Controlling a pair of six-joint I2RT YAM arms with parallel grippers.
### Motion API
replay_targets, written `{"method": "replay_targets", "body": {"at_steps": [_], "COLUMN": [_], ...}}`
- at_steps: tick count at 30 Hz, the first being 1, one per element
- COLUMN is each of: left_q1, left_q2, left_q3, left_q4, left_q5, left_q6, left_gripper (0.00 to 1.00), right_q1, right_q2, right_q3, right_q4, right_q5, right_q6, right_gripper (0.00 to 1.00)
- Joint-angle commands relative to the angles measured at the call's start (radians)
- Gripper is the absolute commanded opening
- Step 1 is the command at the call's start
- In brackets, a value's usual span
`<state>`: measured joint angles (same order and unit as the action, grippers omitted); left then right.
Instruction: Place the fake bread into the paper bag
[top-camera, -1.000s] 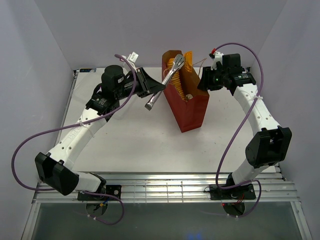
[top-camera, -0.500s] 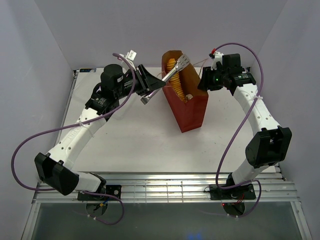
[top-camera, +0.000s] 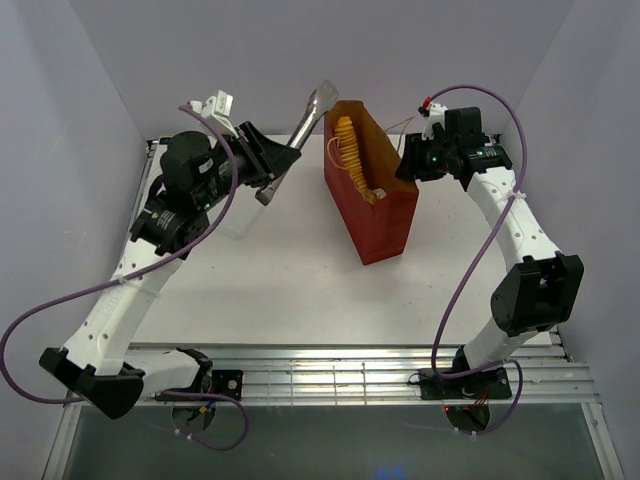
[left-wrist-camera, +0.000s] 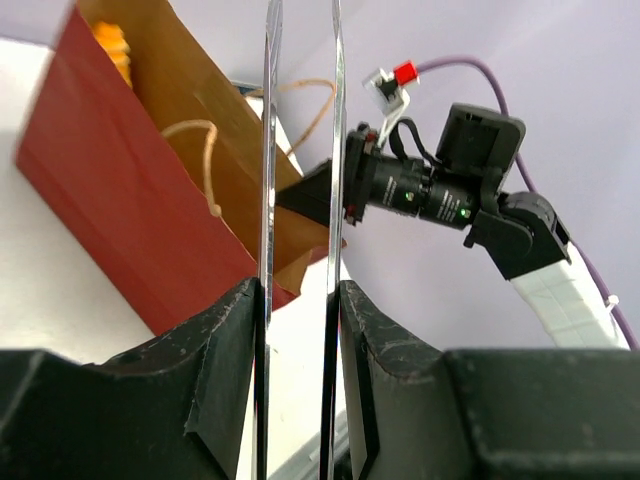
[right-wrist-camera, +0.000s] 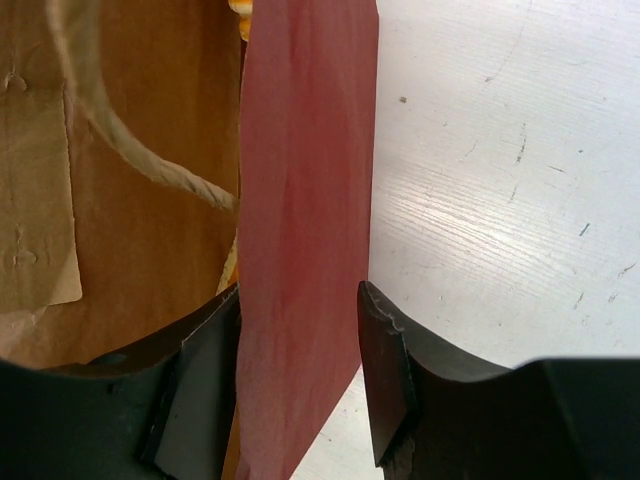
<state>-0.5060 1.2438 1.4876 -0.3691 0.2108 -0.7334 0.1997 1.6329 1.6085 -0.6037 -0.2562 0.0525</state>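
Observation:
The dark-red paper bag (top-camera: 385, 225) stands upright at the table's back centre. A ridged golden loaf of fake bread (top-camera: 346, 148) lies inside it, and also shows in the left wrist view (left-wrist-camera: 112, 45). The other pastries are out of view. My left gripper (top-camera: 283, 160) is shut on metal tongs (top-camera: 300, 130), held up to the left of the bag with nothing between their tips. In the left wrist view (left-wrist-camera: 298, 290) both tong arms (left-wrist-camera: 270, 150) run between my fingers. My right gripper (top-camera: 405, 165) is partly open, astride the bag's right wall (right-wrist-camera: 305, 200). The inner finger (right-wrist-camera: 200, 380) lies against the wall.
The bag's tan string handles (left-wrist-camera: 205, 150) stick up from its side walls. Pale grey walls close the table (top-camera: 250, 270) in at the back and both sides. A metal rail runs along the near edge (top-camera: 330, 370).
The tongs carried another orange pastry into the bag's mouth, then came out empty. My left arm has since lifted up and to the left. The right arm has not moved.

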Motion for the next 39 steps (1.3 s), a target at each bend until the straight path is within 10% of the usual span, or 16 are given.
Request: {"method": "replay_targets", "body": {"at_steps": [1, 15, 39], "left_q1": [-0.003, -0.017, -0.207], "left_q2": [-0.11, -0.121, -0.038], "left_q3": [0.016, -0.363, -0.705], "left_q4": [-0.082, 0.001, 0.269], "left_q5": [-0.172, -0.29, -0.629], "left_q6": [0.087, 0.129, 0.164], "left_gripper": [0.46, 0.41, 0.39], "right_q1": [0.003, 0.004, 0.033], "right_q2": [-0.03, -0.111, -0.499], "right_q3": [0.048, 0.064, -0.172], "right_q4": [-0.002, -0.021, 0.018], "right_q5": [0.003, -0.023, -0.163], "right_q6": [-0.005, 0.032, 0.099], "right_gripper": [0.52, 0.98, 0.9]}}
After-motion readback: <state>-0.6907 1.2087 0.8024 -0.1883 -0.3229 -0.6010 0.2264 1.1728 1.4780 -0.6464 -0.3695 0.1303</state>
